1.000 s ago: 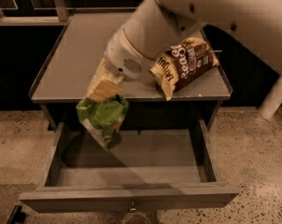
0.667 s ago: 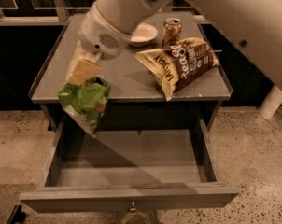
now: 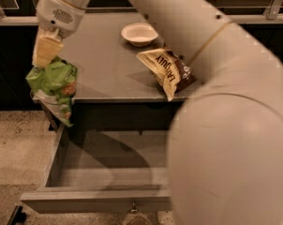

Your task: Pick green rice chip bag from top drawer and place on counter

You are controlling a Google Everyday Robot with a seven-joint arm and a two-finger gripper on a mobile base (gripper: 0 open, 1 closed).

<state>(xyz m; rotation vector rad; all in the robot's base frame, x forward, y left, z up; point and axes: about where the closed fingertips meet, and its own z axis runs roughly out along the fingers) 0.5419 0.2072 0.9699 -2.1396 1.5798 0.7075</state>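
Observation:
My gripper point(image 3: 47, 55) is shut on the top of the green rice chip bag point(image 3: 54, 86) and holds it in the air at the counter's left front corner, hanging down over the edge. The counter point(image 3: 104, 74) is a flat grey tabletop in the upper middle. The top drawer point(image 3: 104, 172) stands pulled open below it, its grey inside showing nothing in it; its front panel point(image 3: 94, 201) runs along the bottom with a small knob point(image 3: 132, 209). My big white arm covers the right side of the view.
A brown-and-cream chip bag point(image 3: 167, 71) lies on the counter's right front. A white bowl point(image 3: 139, 33) sits at the back. Speckled floor shows at the left. A pale grey rail runs behind the counter.
My gripper has carried the green bag leftward and up, from over the drawer's left part to the counter's left front corner. The arm now fills much more of the right side.

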